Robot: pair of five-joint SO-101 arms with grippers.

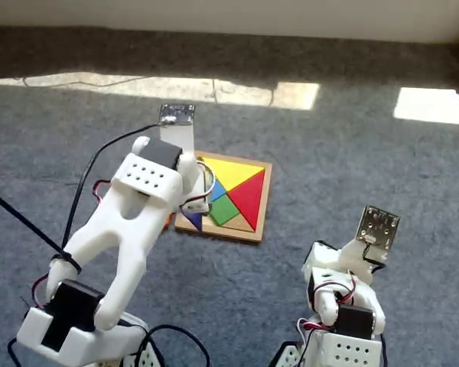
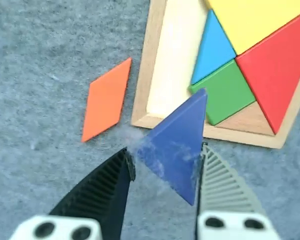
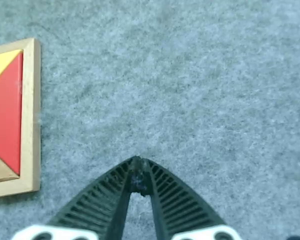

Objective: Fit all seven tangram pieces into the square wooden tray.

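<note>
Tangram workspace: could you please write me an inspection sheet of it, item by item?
Surface: grey carpet.
Job's things: wooden tray holds yellow triangle, red triangle, light blue triangle, green square, one strip bare; orange parallelogram lies outside, beside it.
Clutter: nothing seen.
Grippers: left gripper shut on dark blue triangle over the tray's rim; right gripper shut, empty, over carpet.
Cables: black cable along left arm.
Surroundings: sunlit patches on far carpet.

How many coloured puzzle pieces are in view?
6. In the tray: yellow triangle, red triangle, light blue triangle, green square. The dark blue triangle is held in the left fingers. The orange parallelogram lies on the carpet. A tan patch may be a seventh.
</note>
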